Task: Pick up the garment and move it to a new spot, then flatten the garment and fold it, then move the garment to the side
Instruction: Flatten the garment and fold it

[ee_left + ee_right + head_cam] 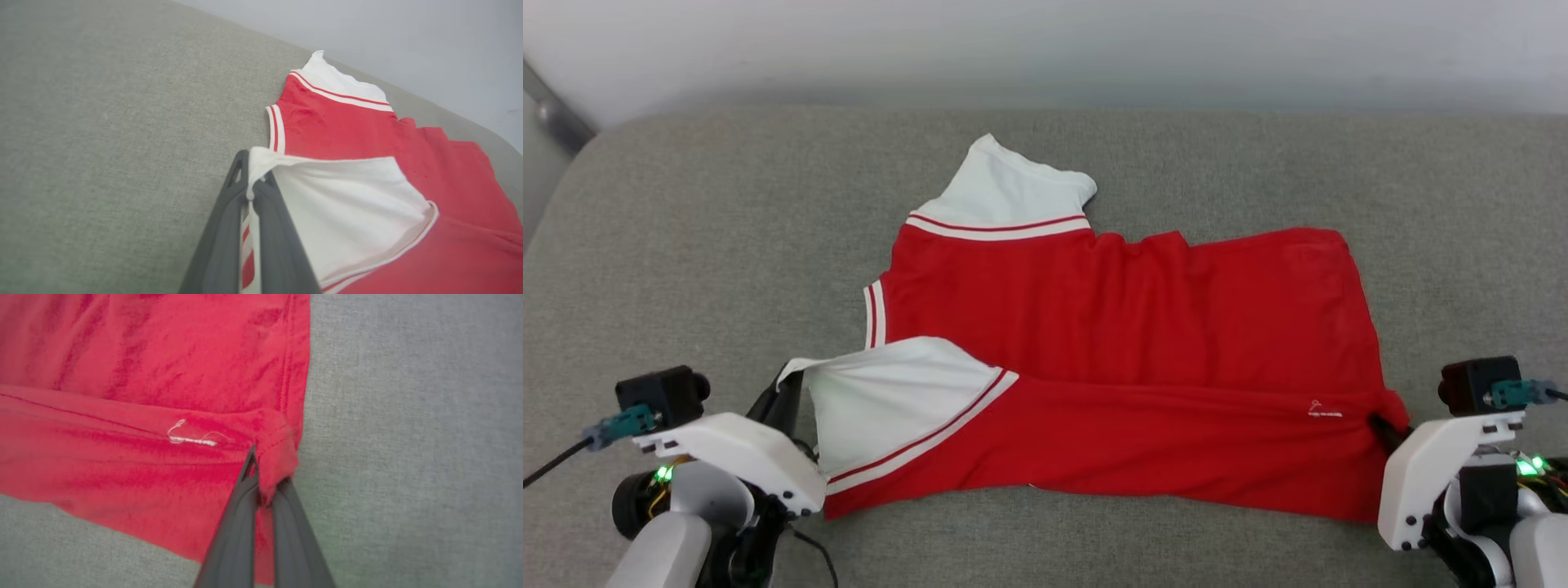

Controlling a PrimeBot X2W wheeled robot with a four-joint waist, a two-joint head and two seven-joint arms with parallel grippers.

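The garment (1127,327), a red jersey with white sleeves and striped trim, lies sideways on the grey cushion with its near long edge folded over the body. My left gripper (786,390) is shut on the white near sleeve, pinching its cuff between the dark fingers (222,228); in the left wrist view the garment (367,171) spreads to the right. My right gripper (1382,426) is shut on the hem corner at the garment's right end. In the right wrist view a bunched red corner of the garment (163,375) sits pinched between the fingertips (245,490), beside a small white stitched mark (192,437).
The grey fabric cushion (686,245) has bare room to the left, right and behind the garment. A pale wall (1045,41) rises behind its far edge, with a metal bar (551,110) at the upper left.
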